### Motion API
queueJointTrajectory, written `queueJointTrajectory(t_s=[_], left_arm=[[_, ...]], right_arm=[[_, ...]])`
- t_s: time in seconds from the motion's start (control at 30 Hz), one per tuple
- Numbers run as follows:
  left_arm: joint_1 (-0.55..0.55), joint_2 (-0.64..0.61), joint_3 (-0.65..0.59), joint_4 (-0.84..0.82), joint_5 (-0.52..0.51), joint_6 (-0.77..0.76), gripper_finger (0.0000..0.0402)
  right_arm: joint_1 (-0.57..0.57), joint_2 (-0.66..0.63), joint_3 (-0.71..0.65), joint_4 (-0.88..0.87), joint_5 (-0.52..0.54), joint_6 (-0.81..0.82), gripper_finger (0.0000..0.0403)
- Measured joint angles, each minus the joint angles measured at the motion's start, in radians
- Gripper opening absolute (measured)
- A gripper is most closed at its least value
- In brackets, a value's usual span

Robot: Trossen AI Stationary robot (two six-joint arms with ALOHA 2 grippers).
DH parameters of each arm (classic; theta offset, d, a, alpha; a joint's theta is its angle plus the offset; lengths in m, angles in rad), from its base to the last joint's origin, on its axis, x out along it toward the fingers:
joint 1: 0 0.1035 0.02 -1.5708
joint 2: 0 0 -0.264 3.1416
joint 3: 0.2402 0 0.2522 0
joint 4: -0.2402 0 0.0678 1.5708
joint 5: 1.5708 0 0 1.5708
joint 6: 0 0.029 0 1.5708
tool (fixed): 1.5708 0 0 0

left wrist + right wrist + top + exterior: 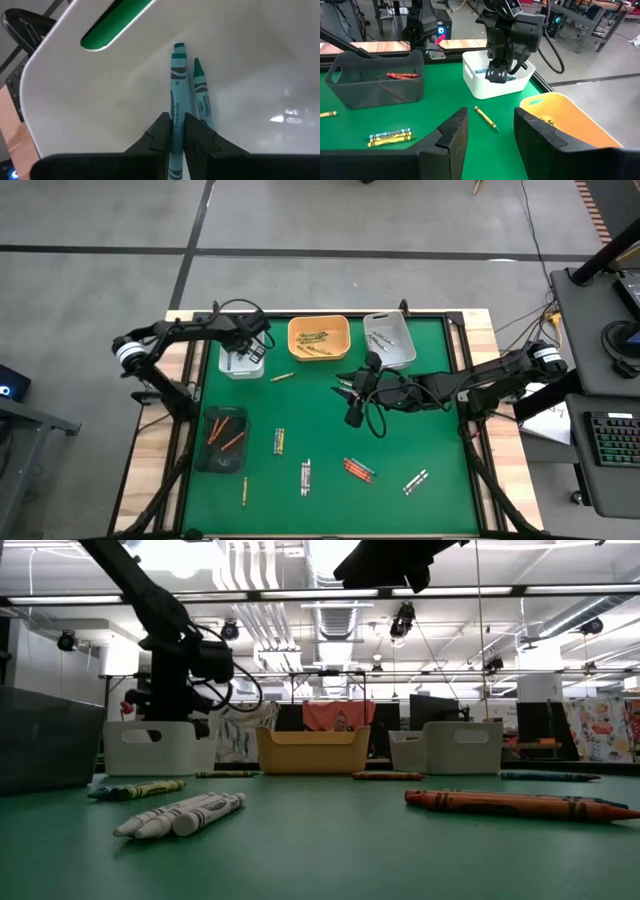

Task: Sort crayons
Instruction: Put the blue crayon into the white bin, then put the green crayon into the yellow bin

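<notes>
We see the left claw lowered into the white tray at the back left of the green worktop, its fingers narrow and pinching a teal crayon whose blunt end points toward the tray's end wall; a second, greener crayon lies just beside it on the tray floor. The right claw hangs above the middle of the worktop with its fingers partly open and nothing between them. Behind it sit the orange tray, holding yellow-olive crayons, and the grey tray with pale sticks inside. The dark tray at the left front holds red-orange crayons. Loose crayons lie scattered over the front half of the worktop: a yellow and blue pair, white ones, a red-orange group, another pale pair, one yellow stick and one olive stick near the white tray.
</notes>
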Motion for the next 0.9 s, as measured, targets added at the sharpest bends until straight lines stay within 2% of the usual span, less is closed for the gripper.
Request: queueJointTrajectory(t_s=[0.7,0.9], left_arm=[[0.0,0.019,0.001,0.005,-0.005,0.002,0.0045],[-0.002,0.007,-0.001,0.002,-0.038,0.003,0.0053]], right_arm=[[0.0,0.0,0.0,0.0,-0.001,0.001,0.0153],[0.0,0.0,0.0,0.0,-0.001,0.001,0.0152]])
